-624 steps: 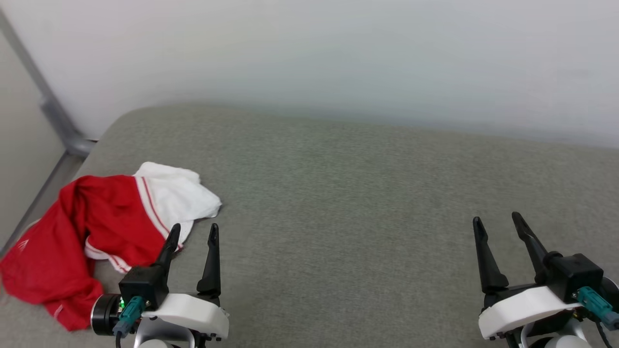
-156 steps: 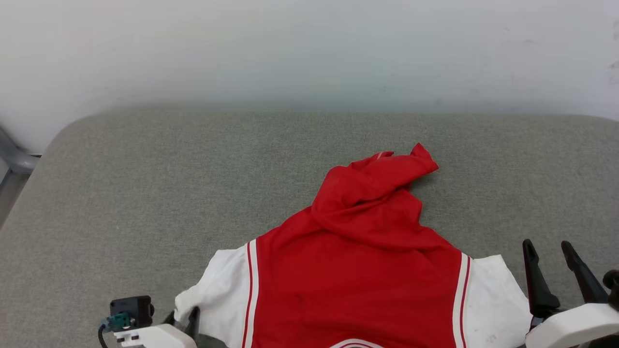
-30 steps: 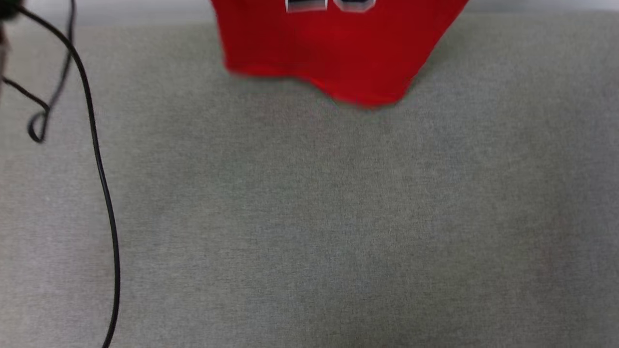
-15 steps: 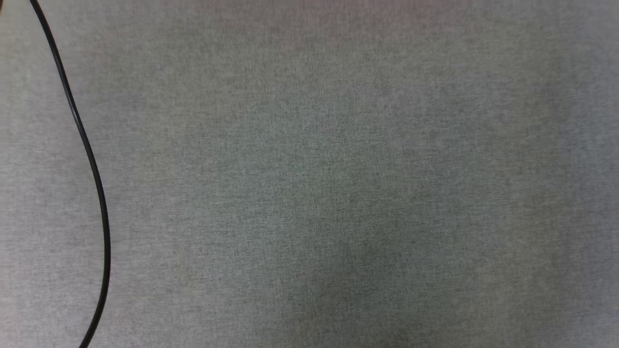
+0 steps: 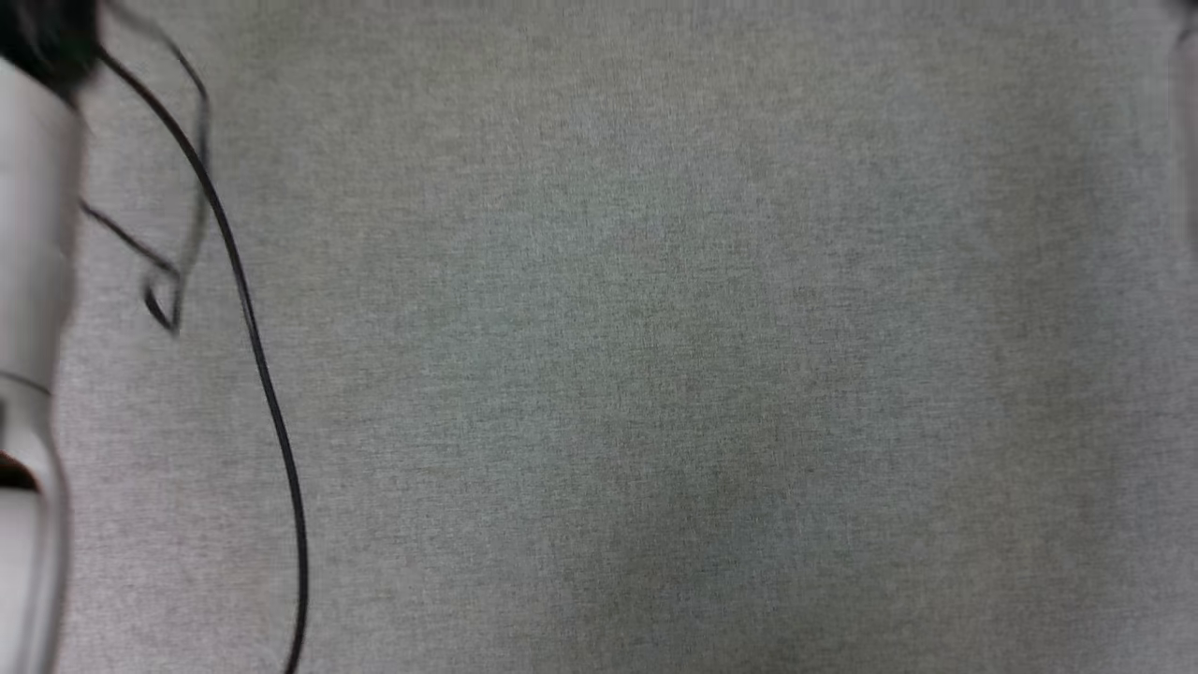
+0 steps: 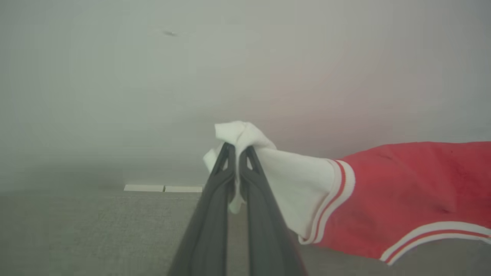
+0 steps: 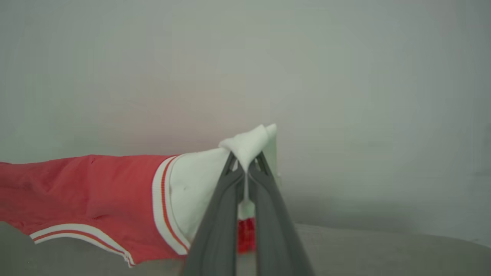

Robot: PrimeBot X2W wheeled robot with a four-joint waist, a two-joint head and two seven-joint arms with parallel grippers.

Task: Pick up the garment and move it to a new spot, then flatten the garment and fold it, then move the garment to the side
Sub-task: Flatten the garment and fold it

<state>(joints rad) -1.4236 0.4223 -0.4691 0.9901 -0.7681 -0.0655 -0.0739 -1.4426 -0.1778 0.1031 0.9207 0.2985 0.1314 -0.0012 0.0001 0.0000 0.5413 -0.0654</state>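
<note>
The left claw (image 6: 238, 150) is pinched tight on one white short sleeve (image 6: 299, 172) of the red jersey-style T-shirt with red-and-white stripe trim (image 6: 402, 191). The right claw (image 7: 246, 159) is clamped on the other white sleeve (image 7: 199, 184). The shirt hangs stretched between them above the grey fabric-covered counter (image 5: 655, 374), with a thin black cable (image 5: 262, 374) dangling at the left of the head view.

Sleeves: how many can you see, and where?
2. One white sleeve is clamped in the left pincer; the other sleeve is clamped in the right pincer.
</note>
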